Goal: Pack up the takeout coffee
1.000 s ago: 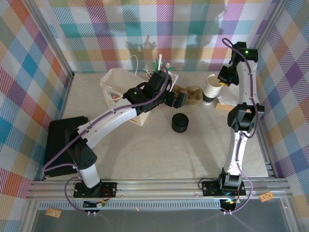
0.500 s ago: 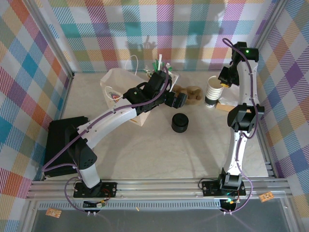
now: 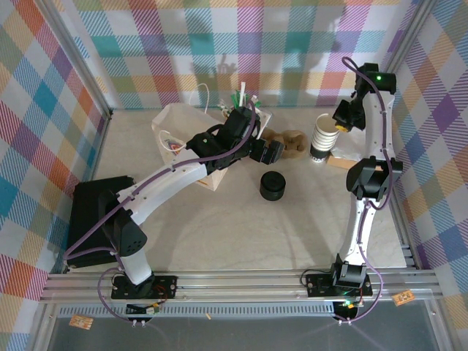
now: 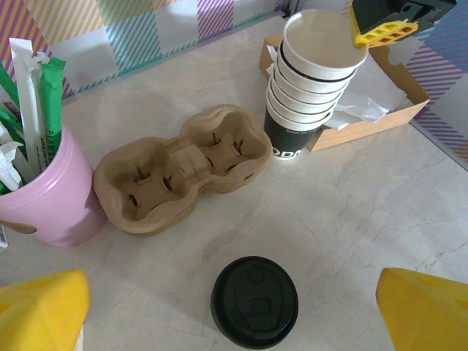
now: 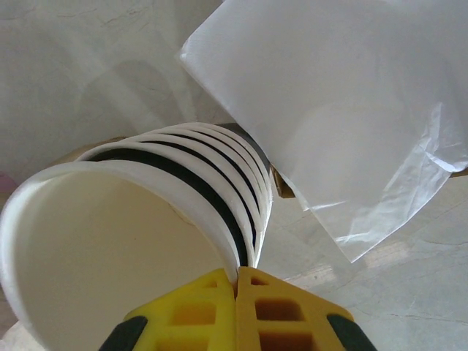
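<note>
L gripper (image 4: pixel 232 314) spread wide; only its yellow tips show, cut off at the bottom corners of the wrist view, w/ the black lid stack (image 4: pixel 254 301) below. R gripper (image 5: pixel 236 281) pressed together, pinching the rim of the top cup (image 5: pixel 95 248) on the cup stack (image 4: pixel 311 95) at back right; can't tell where the lidded takeout coffee is; white bag (image 3: pixel 175 126) partly hidden by L arm. Table (image 3: pixel 241 234) bare & roomy btwn arm bases & lid stack; cardboard carrier (image 4: pixel 183 168) just beside cup stack.

Overhead camera looks down; both wrist cameras share the cup stack (image 4: pixel 311 80)
</note>
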`<state>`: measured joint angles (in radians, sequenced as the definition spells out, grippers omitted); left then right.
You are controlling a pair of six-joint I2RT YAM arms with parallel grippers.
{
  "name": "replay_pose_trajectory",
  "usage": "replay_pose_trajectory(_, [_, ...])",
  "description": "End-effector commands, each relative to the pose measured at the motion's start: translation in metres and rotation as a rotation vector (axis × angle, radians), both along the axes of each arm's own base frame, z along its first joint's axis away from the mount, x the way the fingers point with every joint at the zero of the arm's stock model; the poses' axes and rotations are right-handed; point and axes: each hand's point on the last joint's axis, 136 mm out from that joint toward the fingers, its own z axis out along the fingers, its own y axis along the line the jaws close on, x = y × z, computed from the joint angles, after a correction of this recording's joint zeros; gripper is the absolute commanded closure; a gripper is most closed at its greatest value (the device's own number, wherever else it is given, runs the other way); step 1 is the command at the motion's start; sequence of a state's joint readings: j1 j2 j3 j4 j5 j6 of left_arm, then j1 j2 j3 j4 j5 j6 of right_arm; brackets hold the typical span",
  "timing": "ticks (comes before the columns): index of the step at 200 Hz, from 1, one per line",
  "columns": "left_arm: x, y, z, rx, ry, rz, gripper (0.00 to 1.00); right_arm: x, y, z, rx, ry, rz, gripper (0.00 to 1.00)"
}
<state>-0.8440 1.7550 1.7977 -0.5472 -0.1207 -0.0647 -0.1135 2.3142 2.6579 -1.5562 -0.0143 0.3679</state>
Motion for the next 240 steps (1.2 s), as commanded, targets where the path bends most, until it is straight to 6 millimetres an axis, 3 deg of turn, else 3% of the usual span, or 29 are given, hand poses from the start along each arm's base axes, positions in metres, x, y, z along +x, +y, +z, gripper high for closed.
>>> replay_pose_trajectory(1, [-0.006,0.001,0.017,-0.027,-0.027,-0.016,0.0,0.0,0.005,0.039,0.048,-0.109,-0.027,1.0])
replay_pose_trajectory(163, [-0.006,0.004,0.019,-0.049,-0.02,0.011,0.0,-0.007,0.003,0.089,0.029,-0.255,-0.036,1.0])
replay_pose_trajectory(240, [-0.002,0.009,0.021,-0.031,-0.011,0.048,0.02,-0.022,0.007,0.11,0.035,-0.286,-0.018,1.0])
